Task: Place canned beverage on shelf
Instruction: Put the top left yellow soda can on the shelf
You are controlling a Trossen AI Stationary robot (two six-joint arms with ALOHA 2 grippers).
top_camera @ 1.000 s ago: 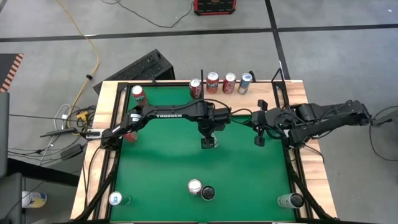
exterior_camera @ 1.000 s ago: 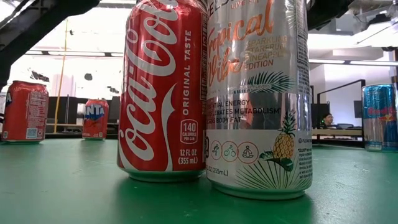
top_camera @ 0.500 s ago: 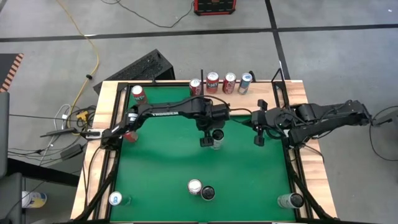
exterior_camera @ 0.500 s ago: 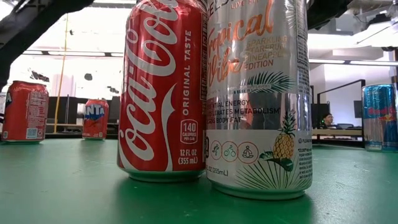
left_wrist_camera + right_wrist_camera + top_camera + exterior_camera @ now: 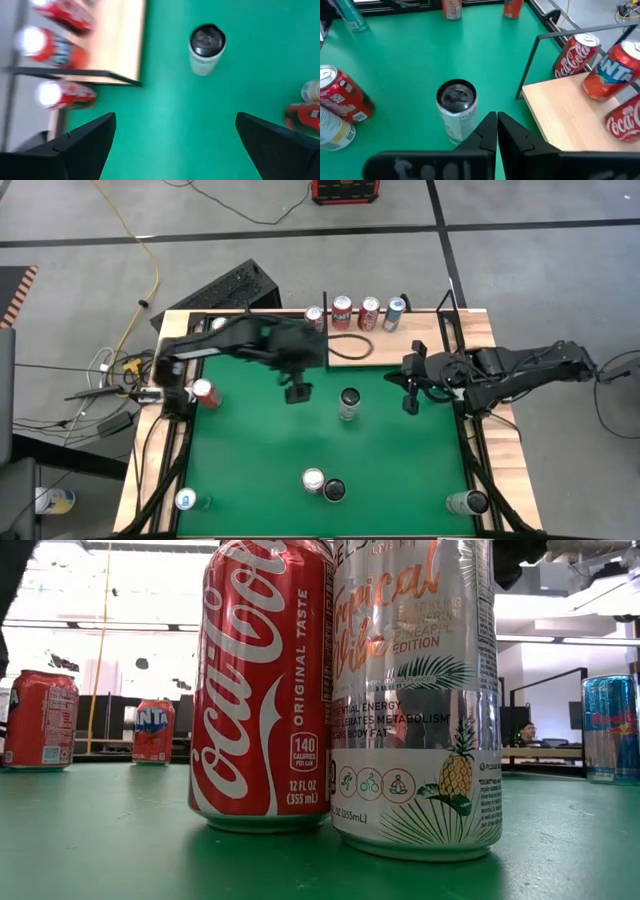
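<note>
A pale can with a black top [image 5: 348, 402] stands upright on its base on the green table, in front of the shelf; it also shows in the left wrist view [image 5: 206, 42] and the right wrist view [image 5: 456, 107]. The shelf [image 5: 400, 345], a pale wood board with thin black posts, lies at the table's far edge and bears several cans [image 5: 342, 312]. My left gripper [image 5: 297, 390] is open and empty, left of the can; its fingers stand wide apart in its wrist view [image 5: 180, 145]. My right gripper [image 5: 408, 402] is shut and empty, right of the can [image 5: 496, 131].
A Coca-Cola can [image 5: 265, 690] and a silver pineapple can [image 5: 415, 690] stand together near the front edge [image 5: 323, 484]. More cans stand at the front corners [image 5: 186, 500] [image 5: 468, 502] and by the left rail [image 5: 205, 392]. A black cord loop [image 5: 345, 348] hangs over the shelf.
My left gripper has let go of the black-topped can, which stays standing on the green table, and has swung away from it toward the table's left edge and a little toward the far edge.
</note>
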